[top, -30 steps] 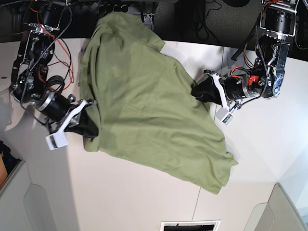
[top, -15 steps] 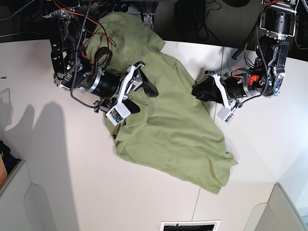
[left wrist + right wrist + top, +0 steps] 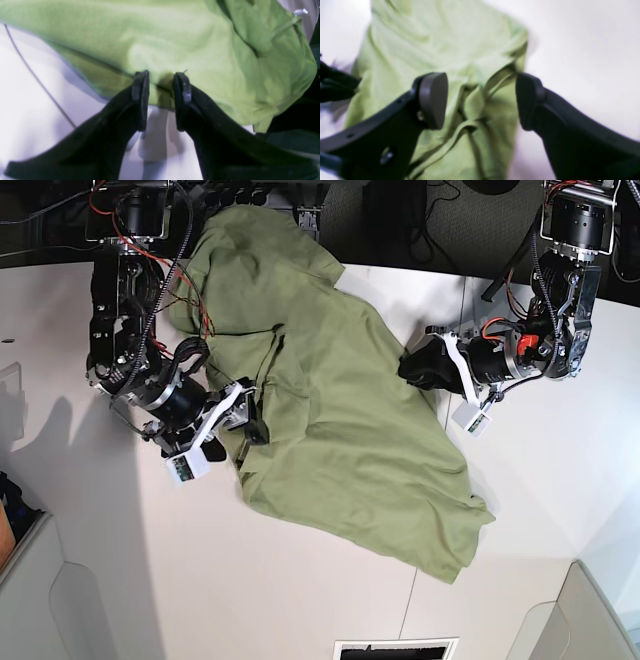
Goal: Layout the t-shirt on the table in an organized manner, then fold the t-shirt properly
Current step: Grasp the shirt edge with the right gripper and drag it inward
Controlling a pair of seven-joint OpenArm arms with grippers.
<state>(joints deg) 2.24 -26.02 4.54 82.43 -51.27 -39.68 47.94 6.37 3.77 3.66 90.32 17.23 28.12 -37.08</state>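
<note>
Shirt first: one plain olive-green soft cotton t-shirt [image 3: 340, 420], no print, lying crumpled across the middle of the big smooth white panelled table [image 3: 300, 600], top end hanging past the far edge, bottom corner trailing toward the near side w/ a thin dark seam line of the tabletop running under it. Not laid flat yet; one side is folded over onto the body, ridges and a bunched hem band show in the right wrist view. Handling, as a guess: light, limp, no stiffness at all, so it'll drape and drag rather than slide as a sheet; not fragile, not slippery, but layers will likely come up together if pinched deep. Best holds prob. the hem band or shoulder seams, single layer at an edge, two corners at once to spread it. Left gripper [image 3: 161, 100] sits at the shirt's side edge, black fingers half-closed w/ cloth edge running between the tips; fabric looks pinched but the gap below is bare table, so can't tell for sure if it's gripping. Right gripper [image 3: 481, 100] hangs over the folded side, fingers spread wide, nothing held, hem band just beneath. Count: 1 shirt, 1 table, 2 arms, 2 grippers. Grey bin edges at near corners [image 3: 600, 610], 2 visible in base view.
</note>
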